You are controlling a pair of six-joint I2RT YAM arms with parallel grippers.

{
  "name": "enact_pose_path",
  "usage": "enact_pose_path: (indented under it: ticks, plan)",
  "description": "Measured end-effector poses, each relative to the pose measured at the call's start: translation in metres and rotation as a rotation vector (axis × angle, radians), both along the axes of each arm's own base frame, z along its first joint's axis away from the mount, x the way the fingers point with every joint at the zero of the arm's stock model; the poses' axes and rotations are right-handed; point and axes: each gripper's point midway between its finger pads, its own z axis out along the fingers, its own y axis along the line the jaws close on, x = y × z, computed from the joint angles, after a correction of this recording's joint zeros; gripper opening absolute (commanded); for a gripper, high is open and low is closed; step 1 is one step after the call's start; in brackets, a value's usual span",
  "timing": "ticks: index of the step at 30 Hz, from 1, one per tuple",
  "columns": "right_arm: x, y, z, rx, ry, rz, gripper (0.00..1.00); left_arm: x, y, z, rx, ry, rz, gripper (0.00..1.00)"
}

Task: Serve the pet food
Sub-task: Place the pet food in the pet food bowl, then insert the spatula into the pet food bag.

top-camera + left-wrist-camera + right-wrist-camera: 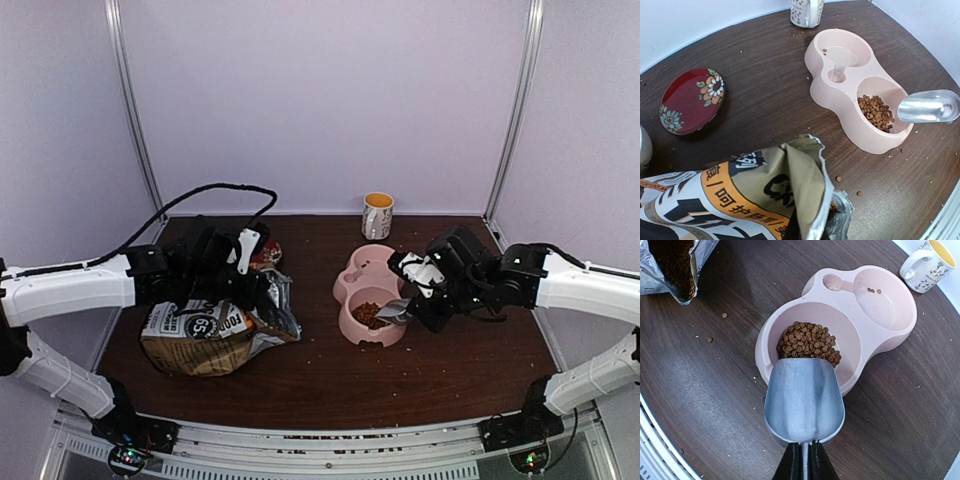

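The tan pet food bag [210,335] with an orange band stands slumped at the left, its torn top open; it also shows in the left wrist view [740,195]. My left gripper [255,285] is shut on the bag's top edge, with its fingers mostly hidden by the bag. Brown kibble [807,342] lies in the near well of the pink double bowl [765,340]. My right gripper [803,445] is shut on the handle of a metal scoop [804,395]. The scoop is empty, with its mouth over the bowl's rim by the kibble.
A white mug [377,215] with a yellow inside stands at the back behind the bowl. A red flowered saucer [691,100] lies behind the bag. Loose pellets [838,178] are scattered on the brown table between the bag and the bowl. The far well of the bowl holds two pellets.
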Motion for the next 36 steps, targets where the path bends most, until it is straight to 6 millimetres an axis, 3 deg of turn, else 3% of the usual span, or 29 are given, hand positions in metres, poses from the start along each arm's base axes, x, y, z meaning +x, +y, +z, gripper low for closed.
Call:
enact_pose_path:
  ticks: [13, 24, 31, 36]
  plan:
    - [0.004, -0.002, 0.012, -0.087, -0.044, 0.073, 0.0, -0.003, 0.001, 0.001, -0.01, -0.009, -0.013, 0.0]
    - [0.006, 0.017, 0.042, 0.0, -0.141, 0.167, 0.0, -0.007, -0.004, 0.001, -0.027, 0.012, -0.041, 0.0]
    - [-0.009, 0.058, 0.082, 0.169, -0.248, 0.305, 0.0, -0.011, -0.009, 0.0, -0.013, 0.047, -0.068, 0.0]
    - [-0.025, 0.09, 0.1, 0.276, -0.295, 0.418, 0.0, -0.012, -0.01, -0.001, 0.001, 0.067, -0.074, 0.0]
